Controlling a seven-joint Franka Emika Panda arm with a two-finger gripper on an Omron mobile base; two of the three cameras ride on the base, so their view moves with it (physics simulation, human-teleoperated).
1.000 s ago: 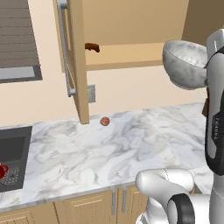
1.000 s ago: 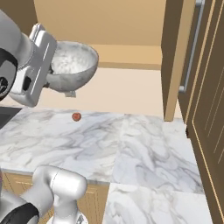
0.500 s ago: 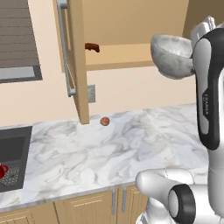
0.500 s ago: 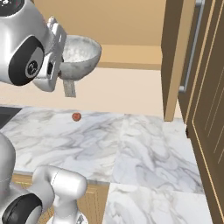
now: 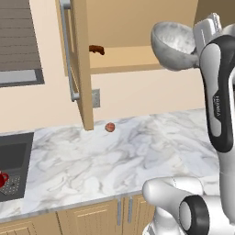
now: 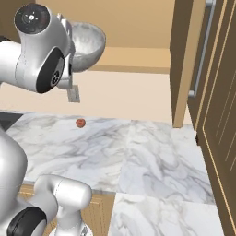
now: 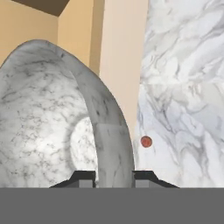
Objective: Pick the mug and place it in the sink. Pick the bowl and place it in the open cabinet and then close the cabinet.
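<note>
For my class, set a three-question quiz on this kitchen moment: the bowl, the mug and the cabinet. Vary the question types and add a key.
1. True or false: the gripper is shut on the rim of the bowl.
2. Where is the mug?
A. on the cabinet shelf
B. in the sink
C. on the marble counter
3. Fill in: the cabinet door is ____.

Key
1. True: its fingertips straddle the bowl's wall.
2. B
3. open; the bowl is raised at shelf height, in front of the opening.
</note>
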